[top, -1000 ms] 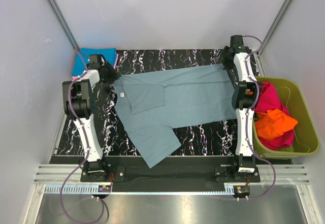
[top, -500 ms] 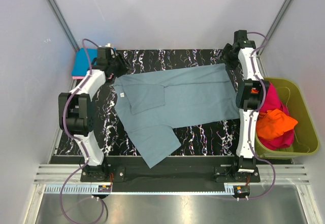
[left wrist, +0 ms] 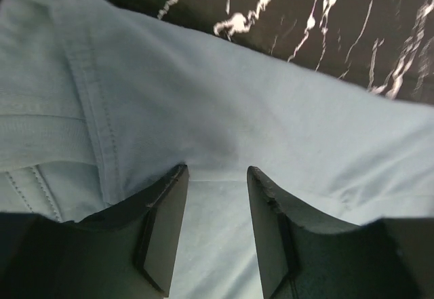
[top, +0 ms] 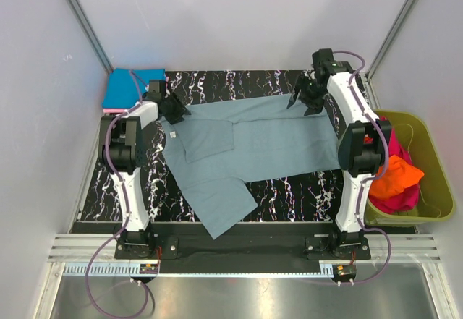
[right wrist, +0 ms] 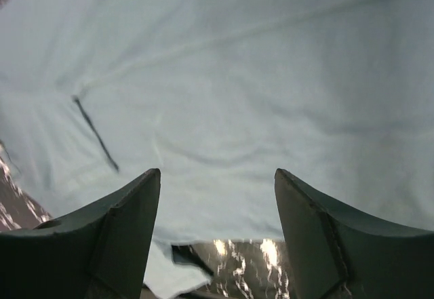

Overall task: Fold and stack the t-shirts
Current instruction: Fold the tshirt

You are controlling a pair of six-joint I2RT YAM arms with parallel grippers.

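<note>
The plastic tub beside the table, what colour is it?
Olive green plastic tub, best in the top view.

Soft, even light from above fills the top view: the pale walls are bright, only faint shadows lie beside the arms on the desk (top: 282, 80), and the metal panel (top: 239, 294) in front has a dull sheen. Both wrist views are dimmer and bluish. The left claw (left wrist: 217, 171) looks dark and soft-edged, as does the right claw (right wrist: 217, 173), over the hazy, blurred grey-blue t-shirt (right wrist: 224, 75).
</note>
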